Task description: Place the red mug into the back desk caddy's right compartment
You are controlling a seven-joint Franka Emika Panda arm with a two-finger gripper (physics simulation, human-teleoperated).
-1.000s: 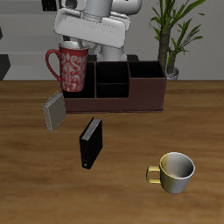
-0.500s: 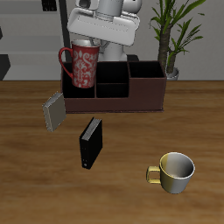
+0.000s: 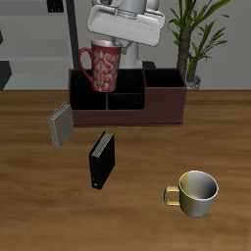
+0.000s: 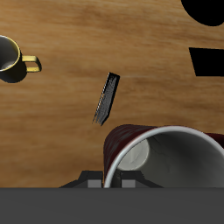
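Red mug (image 3: 105, 67) is pinched at its rim by my gripper (image 3: 108, 42) and hangs upright in the air, clear of the table (image 3: 147, 196), its loop handle pointing away from the caddy's middle. It sits by the divider between the back desk caddy's left and middle compartments. In my wrist view the mug (image 4: 157, 156) shows its light grey inside. On the table lie a black book (image 3: 102, 160), a grey book (image 3: 61, 125) and a cream mug (image 3: 195, 192).
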